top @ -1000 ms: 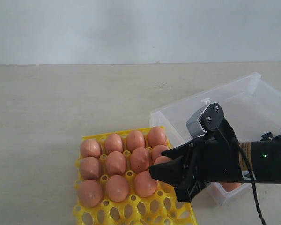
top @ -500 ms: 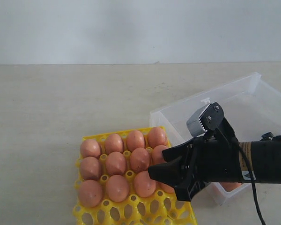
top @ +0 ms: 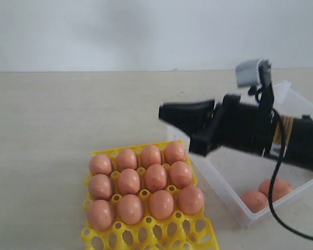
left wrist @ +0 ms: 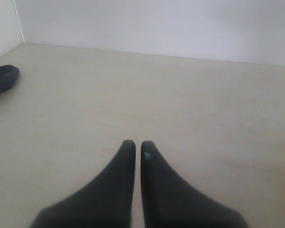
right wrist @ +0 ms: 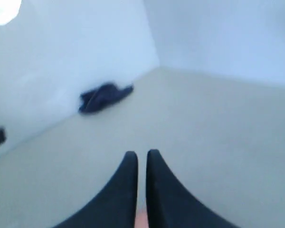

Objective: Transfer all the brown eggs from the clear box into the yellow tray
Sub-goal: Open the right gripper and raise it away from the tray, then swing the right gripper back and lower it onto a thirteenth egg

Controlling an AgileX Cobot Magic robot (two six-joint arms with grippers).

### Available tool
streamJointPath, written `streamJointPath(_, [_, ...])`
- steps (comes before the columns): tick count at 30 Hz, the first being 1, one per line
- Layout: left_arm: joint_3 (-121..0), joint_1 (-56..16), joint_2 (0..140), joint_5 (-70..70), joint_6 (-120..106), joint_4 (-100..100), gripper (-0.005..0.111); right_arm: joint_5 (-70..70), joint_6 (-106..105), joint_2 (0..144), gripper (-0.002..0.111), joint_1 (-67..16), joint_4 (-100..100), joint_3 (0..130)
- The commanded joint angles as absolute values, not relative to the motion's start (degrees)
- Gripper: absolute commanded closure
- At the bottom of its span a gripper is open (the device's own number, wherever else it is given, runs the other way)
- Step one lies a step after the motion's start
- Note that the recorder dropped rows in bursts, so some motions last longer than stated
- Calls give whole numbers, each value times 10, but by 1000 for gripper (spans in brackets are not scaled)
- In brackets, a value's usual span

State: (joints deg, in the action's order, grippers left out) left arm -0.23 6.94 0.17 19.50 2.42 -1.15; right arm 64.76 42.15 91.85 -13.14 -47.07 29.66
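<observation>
Over the beige table [top: 68, 114] we hold the right gripper [top: 164, 112], jaws pressed together and empty, above the box [top: 219, 179] wall, likely because at least three eggs [top: 254, 200] lie in it while twelve fill the tray [top: 146, 234]; the left gripper [left wrist: 134, 147], jaws nearly together, idles.

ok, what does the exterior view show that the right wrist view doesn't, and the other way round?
Exterior only: the bright yellow plastic egg tray holding twelve brown oval eggs, and the clear shallow plastic box with at least three more eggs inside. Right wrist only: a dark crumpled object lying by the white wall. Both: the black right gripper, shut, and the beige tabletop.
</observation>
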Motion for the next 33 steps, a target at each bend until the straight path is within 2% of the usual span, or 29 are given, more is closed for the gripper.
streamJointPath(1, [0,68,0,193,22,-11,103,659,301,849,108,-132,-251,356])
streamJointPath(6, [0,68,0,193,22,-11,103,645,32,796,108,-132,62,451])
streamJointPath(8, [0,68,0,193,22,-11,103,558,-78,783,108,-118,95,501])
streamJointPath(10, [0,68,0,193,22,-11,103,391,-170,778,108,-97,99,560])
streamJointPath(14, [0,68,0,193,22,-13,103,-39,-342,818,108,-60,174,713])
streamJointPath(18, [0,68,0,193,22,-13,103,-405,-217,937,108,8,152,895])
streamJointPath(21, [0,68,0,193,22,-13,103,-689,-200,1035,108,32,107,1012])
streamJointPath(25, [0,68,0,190,22,-13,103,-700,-151,1101,108,34,84,1034])
streamJointPath(30, [0,68,0,192,22,-13,103,-700,-245,1112,108,6,115,975])
streamJointPath(33, [0,68,0,192,22,-13,103,-700,-286,1112,97,-12,132,922])
